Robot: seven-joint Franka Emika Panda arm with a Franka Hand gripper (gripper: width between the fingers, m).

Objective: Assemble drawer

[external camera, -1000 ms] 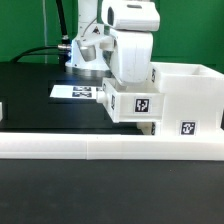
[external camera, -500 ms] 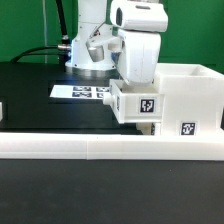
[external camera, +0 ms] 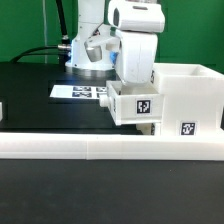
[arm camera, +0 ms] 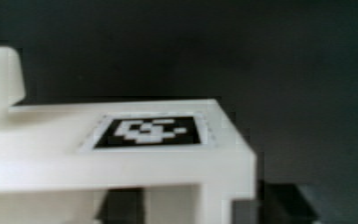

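Observation:
A small white tray (external camera: 135, 104) with a black-and-white tag (external camera: 146, 106) hangs at the open left side of the large white box housing (external camera: 188, 88). My gripper (external camera: 134, 86) comes down on the tray from above and is starting to open on it; the tray hides the fingertips in the exterior view. In the wrist view the tray (arm camera: 87, 165) and its tag (arm camera: 153, 132) fill the lower left of the frame, and my gripper (arm camera: 202, 205) straddles its wall with one dark finger (arm camera: 123, 205) on each side. Another tag (external camera: 186, 127) shows low on the housing's front.
A long low white rail (external camera: 90, 149) runs across the front of the black table. The marker board (external camera: 78, 92) lies behind the tray to the exterior view's left. The arm's base (external camera: 88, 50) stands at the back.
My gripper and the tray have shifted a little toward the exterior view's right, closer against the housing. The housing and the rail have not moved.

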